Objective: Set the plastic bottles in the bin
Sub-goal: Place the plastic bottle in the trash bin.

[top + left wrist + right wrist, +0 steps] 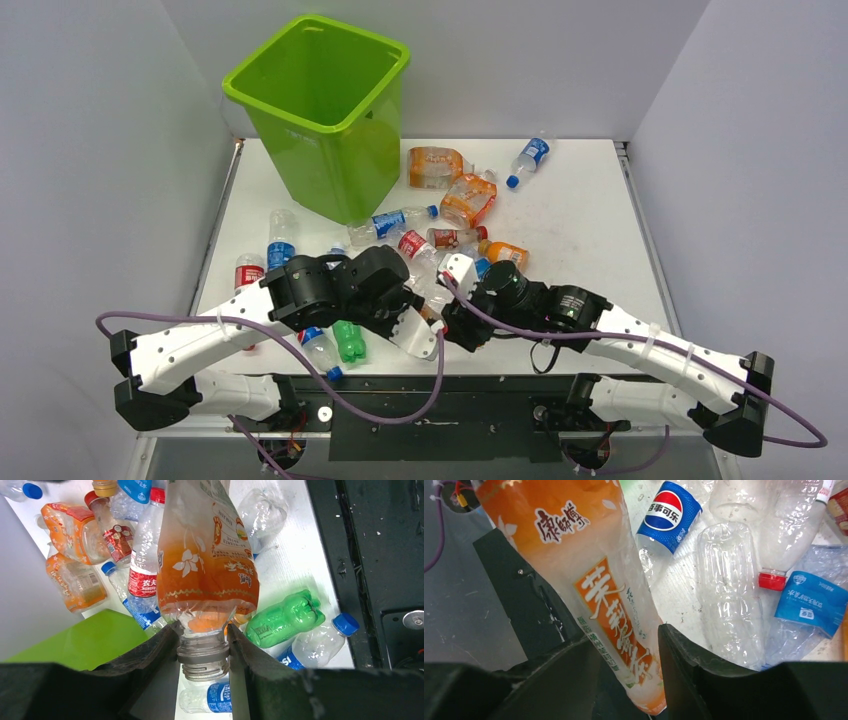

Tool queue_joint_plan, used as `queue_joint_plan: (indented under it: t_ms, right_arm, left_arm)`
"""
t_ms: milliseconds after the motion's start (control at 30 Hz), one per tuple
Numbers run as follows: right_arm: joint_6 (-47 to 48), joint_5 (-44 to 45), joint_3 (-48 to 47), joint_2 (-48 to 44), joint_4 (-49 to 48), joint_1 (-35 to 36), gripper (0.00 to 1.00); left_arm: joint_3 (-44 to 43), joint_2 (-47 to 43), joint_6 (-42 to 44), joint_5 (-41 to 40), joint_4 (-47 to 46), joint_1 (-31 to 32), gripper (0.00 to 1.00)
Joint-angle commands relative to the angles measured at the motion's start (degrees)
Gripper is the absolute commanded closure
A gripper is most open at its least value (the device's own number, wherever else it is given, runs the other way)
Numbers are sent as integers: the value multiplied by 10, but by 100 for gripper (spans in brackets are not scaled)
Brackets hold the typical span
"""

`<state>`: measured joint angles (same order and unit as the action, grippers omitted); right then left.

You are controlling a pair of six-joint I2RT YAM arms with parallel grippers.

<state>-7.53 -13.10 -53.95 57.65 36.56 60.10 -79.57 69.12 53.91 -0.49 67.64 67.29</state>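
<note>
Lime-green plastic, the bin (330, 150) stands upright at the far left of the table (590, 210), well apart from both my grippers. The top view shows its inner walls but not its floor, so I cannot tell what lies in it.

My left gripper (204, 628) is clamped on the bare threaded neck of an orange-labelled bottle (207, 565), whose mouth is open and whose body is held above the table. My right gripper (628, 634) is closing on the flattened end of what looks like that same bottle. The 2 grippers meet close to the table's near edge.

The other plastic bottles (440, 225) lie loose on the table, most of them between my grippers and the bin. A green bottle (285, 617) lies on its side just beside a clear blue-capped bottle (320, 641), near my left arm. Below my right gripper lie a Pepsi-labelled bottle (669, 517), a crushed clear bottle (729, 590) and a red-capped bottle (772, 580).
</note>
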Motion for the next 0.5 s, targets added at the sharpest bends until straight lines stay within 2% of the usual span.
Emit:
queue_joint_plan:
  t_ms: [0, 100, 133, 167, 400, 433, 467]
  right_arm:
    - [-10, 40, 16, -8, -44, 3, 62]
    - [-16, 33, 22, -24, -60, 2, 79]
    - [-19, 32, 24, -29, -66, 3, 92]
    - [-23, 35, 25, -36, -72, 3, 94]
    - [-41, 51, 35, -88, -113, 3, 95]
    - [-45, 64, 36, -97, -119, 3, 95]
    - [-50, 72, 38, -108, -125, 3, 95]
  left_arm:
    - [-20, -14, -10, 37, -26, 0, 100]
    - [-16, -21, -16, 38, -34, 0, 100]
    - [-14, -23, -19, 38, -38, 0, 100]
    - [-14, -25, -22, 38, -42, 0, 100]
    - [-1, -40, -49, 32, -82, -1, 100]
    - [6, -46, -53, 26, -93, -1, 95]
    - [13, -54, -60, 14, -110, -1, 64]
